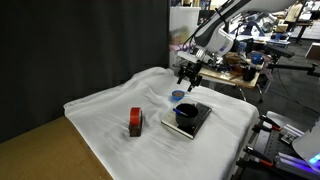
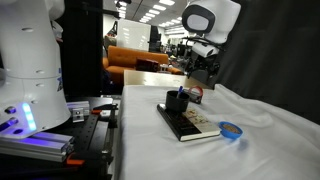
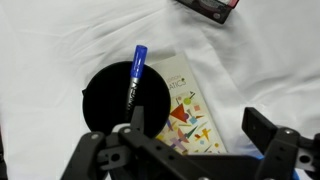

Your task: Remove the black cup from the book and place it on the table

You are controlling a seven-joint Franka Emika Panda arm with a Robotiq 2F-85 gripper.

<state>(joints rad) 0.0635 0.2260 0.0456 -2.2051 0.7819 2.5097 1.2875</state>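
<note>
Plainly: one black cup (image 3: 105, 100) on one book (image 3: 190, 115); one blue marker (image 3: 134, 80) inside.

The tabletop (image 1: 30, 150) is draped in a wrinkled white cloth (image 1: 105, 110). A bare brown wooden strip shows at one edge, well apart from the fingers (image 3: 268, 135). Three things lie directly on the cloth. A book (image 3: 190, 105) lies flat below the fingers and sits between them in the wrist view; its cover is part black, part light with reddish print. A blue round bowl (image 1: 177, 97) lies just beside the book, also low under the fingers in an exterior view. A red and black tape dispenser (image 1: 135, 122) stands farther from the fingers, apart from the book, and appears at the top edge of the wrist view.
</note>
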